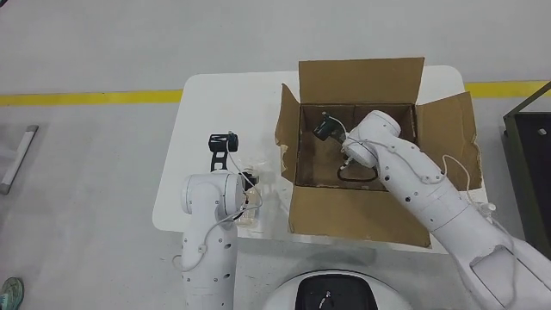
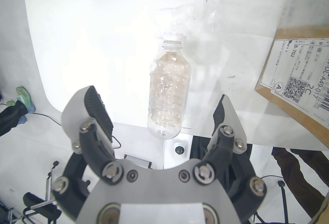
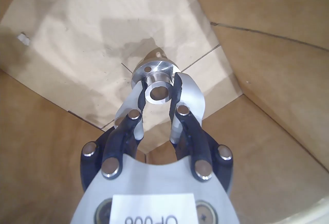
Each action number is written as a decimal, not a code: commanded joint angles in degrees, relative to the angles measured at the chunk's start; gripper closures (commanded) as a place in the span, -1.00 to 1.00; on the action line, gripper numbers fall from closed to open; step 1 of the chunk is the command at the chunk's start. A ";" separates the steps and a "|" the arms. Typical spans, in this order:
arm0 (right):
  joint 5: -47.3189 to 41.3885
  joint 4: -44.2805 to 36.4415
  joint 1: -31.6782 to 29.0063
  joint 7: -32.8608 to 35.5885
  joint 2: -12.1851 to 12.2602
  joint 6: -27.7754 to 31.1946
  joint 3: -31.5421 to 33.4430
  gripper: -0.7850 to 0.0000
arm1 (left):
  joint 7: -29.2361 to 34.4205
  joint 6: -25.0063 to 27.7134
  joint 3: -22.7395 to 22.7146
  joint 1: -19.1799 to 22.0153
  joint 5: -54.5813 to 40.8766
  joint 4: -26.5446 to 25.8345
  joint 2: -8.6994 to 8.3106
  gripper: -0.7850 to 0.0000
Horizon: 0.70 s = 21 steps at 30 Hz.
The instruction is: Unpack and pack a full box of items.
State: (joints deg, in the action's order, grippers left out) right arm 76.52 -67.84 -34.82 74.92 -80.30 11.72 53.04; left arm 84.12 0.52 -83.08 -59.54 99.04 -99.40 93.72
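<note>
A clear empty plastic bottle (image 2: 168,86) lies on the white table (image 2: 102,17), its base at the near edge. My left gripper (image 2: 156,96) hangs open over it, one finger on each side, not touching. The brown cardboard box (image 1: 362,77) stands open on the table to the right of it. My right gripper (image 3: 160,83) is down inside the box, shut on a shiny metal flanged hub (image 3: 154,68) held a little above the box floor (image 3: 77,17). From above, that gripper (image 1: 327,129) sits near the middle of the box.
A small black part of my left gripper shows left of the box. A black loop (image 1: 357,175) hangs from the right arm. A labelled box flap (image 2: 295,76) sticks out beside the bottle. A dark rack (image 1: 529,164) stands right of the table.
</note>
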 commanded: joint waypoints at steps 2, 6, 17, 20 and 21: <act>1.27 -5.60 -2.72 0.34 0.98 1.32 2.28 1.00 | 0.00 0.00 0.00 0.00 0.00 0.00 0.00 -1.00; 2.57 -12.98 -7.03 1.48 2.32 3.73 5.56 1.00 | 0.00 0.00 0.00 0.00 0.00 0.00 0.00 -1.00; 2.83 -14.44 -8.31 1.78 2.69 4.31 6.59 1.00 | 0.00 0.00 0.00 0.00 0.00 0.00 0.00 -1.00; 3.84 -15.17 -8.76 0.27 2.78 4.21 6.57 1.00 | 0.00 0.00 0.00 0.00 0.00 0.00 0.00 -1.00; 4.69 -16.10 -9.04 -0.21 2.87 4.13 6.66 1.00 | 0.00 0.00 0.00 0.00 0.00 0.00 0.00 -1.00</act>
State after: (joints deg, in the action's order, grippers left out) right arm 80.30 -83.11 -43.61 75.52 -77.52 15.92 59.64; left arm 84.12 0.52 -83.08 -59.54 99.04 -99.40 93.72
